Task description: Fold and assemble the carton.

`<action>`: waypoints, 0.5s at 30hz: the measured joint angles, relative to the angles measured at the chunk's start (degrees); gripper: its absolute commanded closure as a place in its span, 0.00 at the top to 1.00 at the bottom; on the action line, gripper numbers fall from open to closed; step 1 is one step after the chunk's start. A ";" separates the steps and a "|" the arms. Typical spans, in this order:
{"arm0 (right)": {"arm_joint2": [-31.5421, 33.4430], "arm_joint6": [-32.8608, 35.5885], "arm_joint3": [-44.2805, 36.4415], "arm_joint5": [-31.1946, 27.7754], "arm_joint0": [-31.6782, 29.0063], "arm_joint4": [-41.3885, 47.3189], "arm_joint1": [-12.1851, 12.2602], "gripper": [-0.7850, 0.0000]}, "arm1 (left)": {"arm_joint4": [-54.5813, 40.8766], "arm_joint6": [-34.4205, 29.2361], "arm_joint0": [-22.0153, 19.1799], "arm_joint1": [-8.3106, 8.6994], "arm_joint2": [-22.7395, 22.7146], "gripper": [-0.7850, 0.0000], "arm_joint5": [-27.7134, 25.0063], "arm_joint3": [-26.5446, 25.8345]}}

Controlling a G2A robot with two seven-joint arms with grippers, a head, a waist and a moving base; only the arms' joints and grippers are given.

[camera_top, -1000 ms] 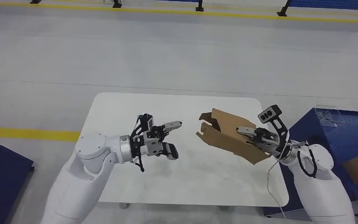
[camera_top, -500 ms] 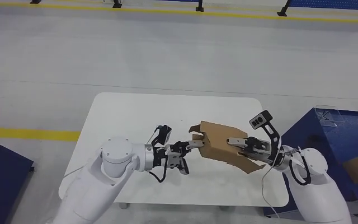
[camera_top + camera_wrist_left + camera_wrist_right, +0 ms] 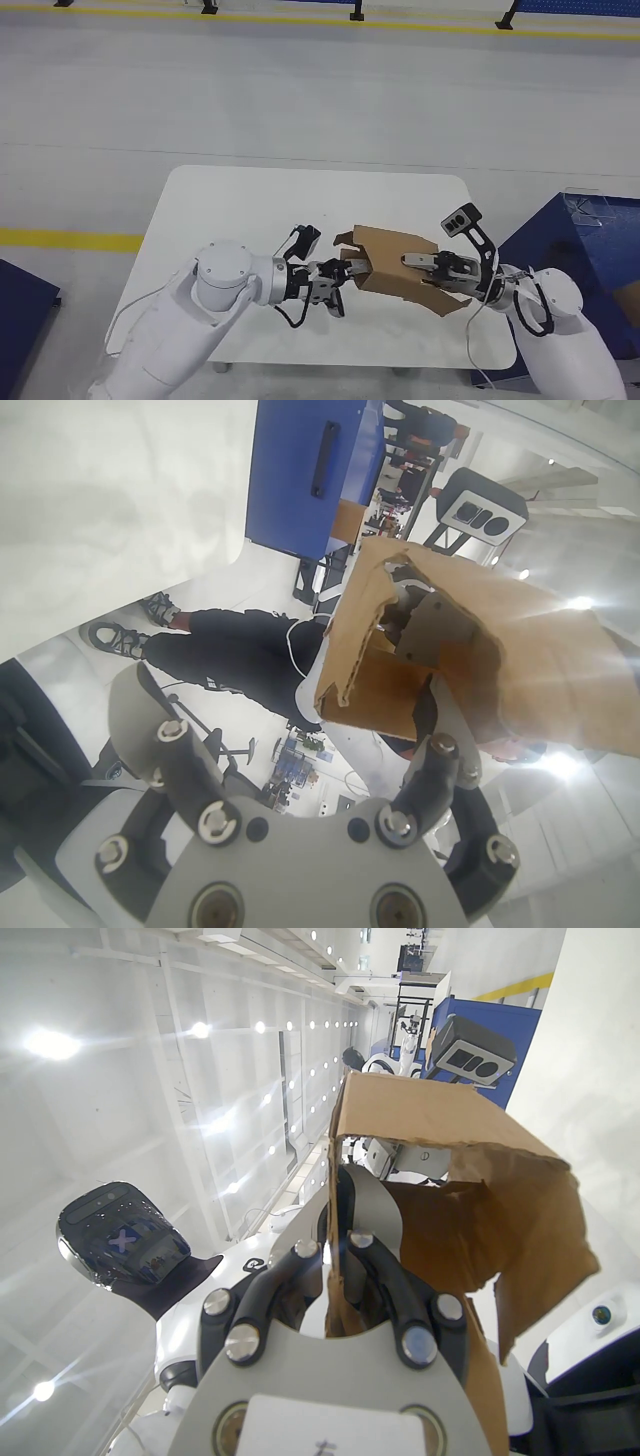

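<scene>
A brown cardboard carton hangs tilted above the right half of the white table. My right gripper is shut on one of its walls; in the right wrist view the fingers pinch that carton wall from both sides. My left gripper is at the carton's open left end, open. In the left wrist view one of its fingers lies against the carton mouth and the other finger stands well clear. The torn flaps hang loose.
A blue cabinet stands just off the table's right edge, close to the right arm. The table's left and far parts are bare white surface.
My left arm has swung right across the table until its gripper met the carton's open end. The right arm has brought the carton lower and a little to the left.
</scene>
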 measured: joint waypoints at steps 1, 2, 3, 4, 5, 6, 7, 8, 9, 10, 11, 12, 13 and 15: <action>-0.03 -0.33 0.14 0.99 0.06 0.50 -0.01 0.00 | -0.16 -0.07 0.02 0.10 -0.54 1.00 -0.38 0.21; -0.03 -0.45 0.20 1.38 0.08 0.68 -0.01 0.00 | -0.21 -0.13 0.08 0.23 -1.13 1.00 -0.60 0.32; -0.03 -0.49 0.22 1.46 0.09 0.73 -0.01 0.00 | -0.32 0.17 0.23 0.38 -2.01 1.00 -0.94 0.41; -0.02 -0.48 0.22 1.42 0.09 0.72 -0.01 0.00 | -0.42 1.00 0.40 0.50 -3.13 1.00 -1.33 0.46; -0.02 -0.47 0.21 1.37 0.09 0.71 -0.01 0.00 | -0.45 1.21 0.46 0.53 -3.37 1.00 -1.42 0.47; -0.02 -0.46 0.21 1.35 0.09 0.69 -0.01 0.00 | -0.45 1.18 0.48 0.53 -3.28 1.00 -1.43 0.46; -0.02 -0.46 0.21 1.33 0.09 0.68 -0.01 0.00 | -0.45 1.09 0.47 0.52 -3.12 1.00 -1.41 0.46; -0.02 -0.45 0.21 1.33 0.09 0.68 -0.01 0.00 | -0.45 1.04 0.47 0.51 -3.06 1.00 -1.39 0.45; -0.02 -0.45 0.21 1.33 0.09 0.68 -0.01 0.00 | -0.45 1.02 0.46 0.51 -3.04 1.00 -1.38 0.45; -0.02 -0.45 0.21 1.33 0.09 0.68 -0.01 0.00 | -0.44 1.02 0.46 0.51 -3.05 1.00 -1.38 0.45; -0.02 -0.45 0.21 1.33 0.09 0.68 -0.01 0.00 | -0.44 1.02 0.46 0.51 -3.05 1.00 -1.38 0.45; -0.02 -0.45 0.21 1.33 0.09 0.68 -0.01 0.00 | -0.44 1.02 0.46 0.51 -3.05 1.00 -1.38 0.45; -0.02 -0.45 0.21 1.33 0.09 0.68 -0.01 0.00 | -0.44 1.03 0.46 0.51 -3.06 1.00 -1.38 0.45; -0.02 -0.45 0.21 1.34 0.09 0.68 -0.01 0.00 | -0.44 1.03 0.46 0.51 -3.06 1.00 -1.38 0.45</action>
